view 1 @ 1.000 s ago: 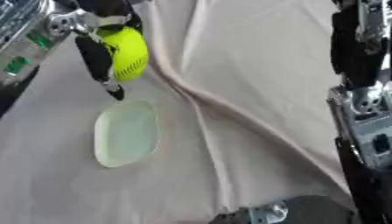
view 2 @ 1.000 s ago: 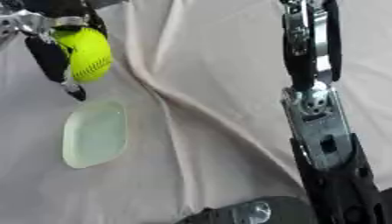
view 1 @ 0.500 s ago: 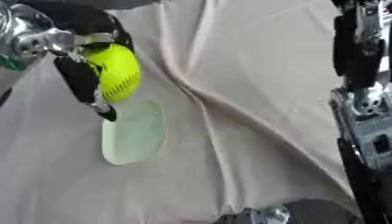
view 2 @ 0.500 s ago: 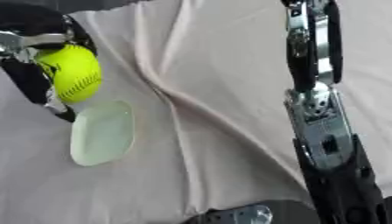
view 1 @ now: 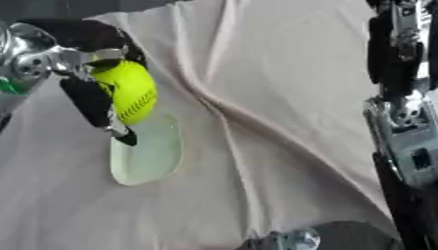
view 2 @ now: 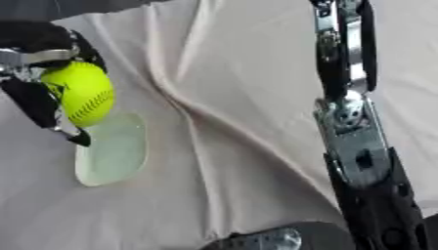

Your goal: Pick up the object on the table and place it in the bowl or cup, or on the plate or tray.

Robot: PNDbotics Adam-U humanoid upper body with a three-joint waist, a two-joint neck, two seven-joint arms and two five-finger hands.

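Covering the table, a creased beige cloth (view 1: 282, 97) (perhaps linen) underlies the left hand (view 1: 90, 93), fingers curled round a yellow ball (view 1: 128, 90).

No text, label, brand or number can be read anywhere in these views. The yellow ball (view 1: 128, 93) shows only dark stitching.

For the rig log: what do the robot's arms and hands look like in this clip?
The left hand has black fingers on a silver metal wrist block, with a small green patch at the picture's edge. The right arm is a silver bracket with bolt holes between black links. The right hand itself shows only in part.
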